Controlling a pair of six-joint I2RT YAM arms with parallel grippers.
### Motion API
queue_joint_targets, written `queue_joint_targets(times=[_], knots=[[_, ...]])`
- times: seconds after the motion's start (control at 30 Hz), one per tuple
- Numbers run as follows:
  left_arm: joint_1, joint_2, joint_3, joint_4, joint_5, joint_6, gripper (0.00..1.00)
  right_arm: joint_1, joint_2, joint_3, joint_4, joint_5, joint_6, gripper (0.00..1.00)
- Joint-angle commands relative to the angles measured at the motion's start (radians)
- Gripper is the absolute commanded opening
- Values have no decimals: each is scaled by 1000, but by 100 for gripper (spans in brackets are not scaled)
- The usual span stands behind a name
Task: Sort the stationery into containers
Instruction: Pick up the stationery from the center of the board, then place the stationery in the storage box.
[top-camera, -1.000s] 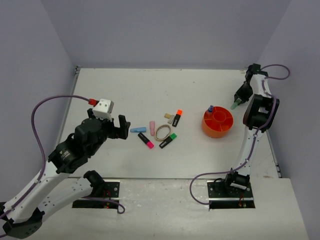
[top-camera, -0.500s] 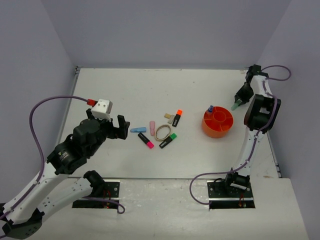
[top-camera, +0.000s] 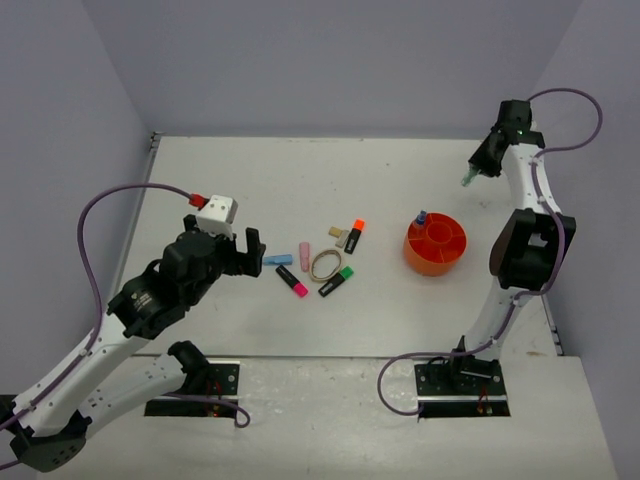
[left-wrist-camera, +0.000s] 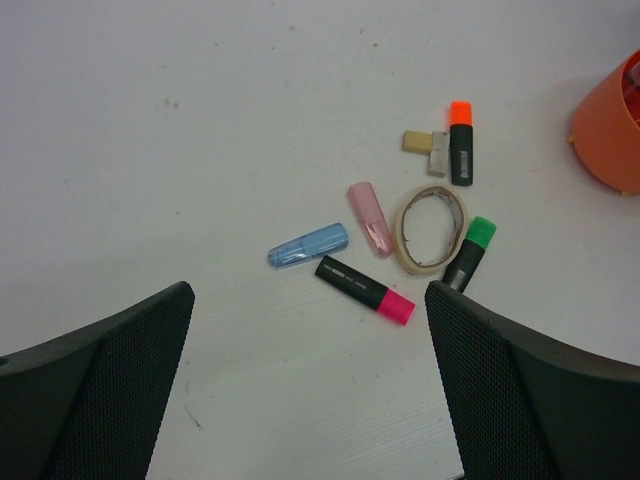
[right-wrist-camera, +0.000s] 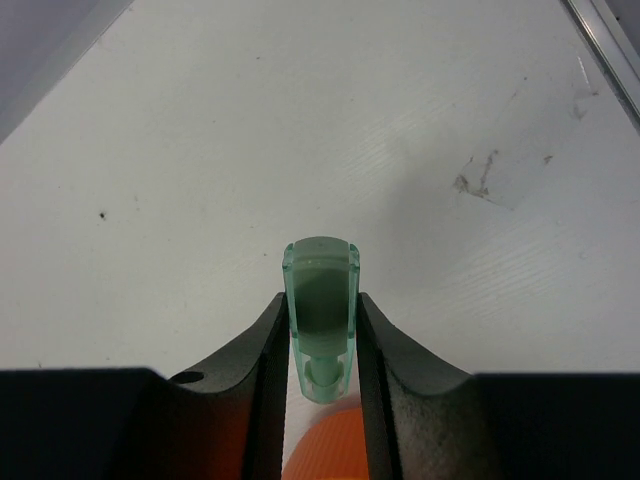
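Observation:
My right gripper (top-camera: 470, 177) is shut on a pastel green highlighter (right-wrist-camera: 321, 300), held high at the far right, beyond the orange pot (top-camera: 435, 245). The pot's rim shows under the jaws in the right wrist view (right-wrist-camera: 325, 452). A blue-white pen (top-camera: 421, 217) stands in the pot. My left gripper (top-camera: 243, 252) is open and empty, left of the loose stationery: a blue highlighter (left-wrist-camera: 308, 245), a pastel pink one (left-wrist-camera: 369, 217), a black-pink one (left-wrist-camera: 366, 290), a black-green one (left-wrist-camera: 470, 251), a black-orange one (left-wrist-camera: 460, 142), a roll of tan tape and a tan block (left-wrist-camera: 417, 141).
A small grey piece (left-wrist-camera: 438, 153) lies between the tan block and the black-orange highlighter. The table's raised metal edge (right-wrist-camera: 603, 45) runs along the far right. Purple walls close the back and sides.
My right arm has risen and swung toward the back with the green highlighter. My left gripper has crept slightly toward the blue highlighter.

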Motion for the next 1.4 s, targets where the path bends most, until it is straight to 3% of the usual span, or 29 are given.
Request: queue_joint_targets(times=[0.0,0.4,1.17,1.37], knots=[[-1,15,-15,58,9,16,100,47,-118,-101,118,46,-64,0],[0,43,-29,80,17,11,100,152,-383,-437,242,182,-144,0],[2,34,-45,89,53,8,100,232,-483,-677,257,259,-72,0],[2,28,-48,88,51,7,100,244,-499,-700,255,277,-58,5]])
